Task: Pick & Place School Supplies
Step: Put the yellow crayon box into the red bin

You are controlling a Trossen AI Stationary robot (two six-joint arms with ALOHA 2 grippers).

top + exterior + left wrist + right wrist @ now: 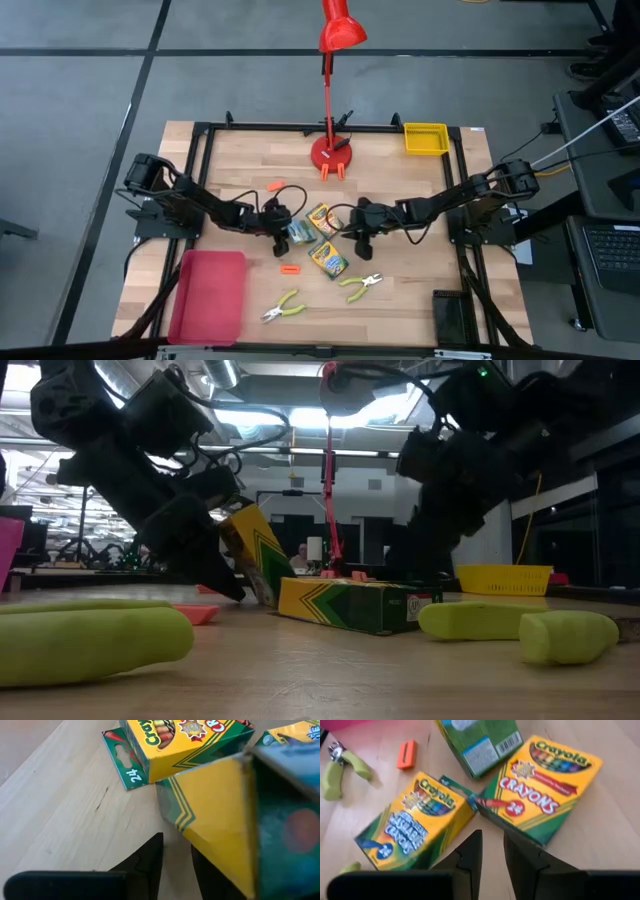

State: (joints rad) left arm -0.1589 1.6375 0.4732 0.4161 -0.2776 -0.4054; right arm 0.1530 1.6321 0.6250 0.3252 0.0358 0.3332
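Three yellow-and-green crayon boxes sit mid-table. One (322, 218) and another (328, 258) lie flat. A third (300, 233) stands tilted on its lower edge (265, 596), its barcode side (480, 742) showing in the right wrist view. My left gripper (277, 238) is partly open, right beside this tilted box (215, 820). My right gripper (360, 243) is partly open and points down at the gap between the two flat boxes (415, 822) (540, 790); I cannot tell whether it touches them. Two green-handled pliers (283, 308) (360, 285) and orange pieces (290, 268) (275, 186) lie on the wood. My left gripper (176, 855) touches the tilted crayon box with the outer side of one finger (210, 870), against the box's broad yellow face (220, 850). The fingers slant down from the table's left. The box leans on them (215, 565), its lower edge on the table.
A flat red tray (208, 295) lies near the table's left near corner. The red lamp's base (332, 152) stands at the far middle, with a yellow bin (425, 138) to its right. A dark block (452, 315) sits at the near right. Bare wood (230, 170) lies far left.
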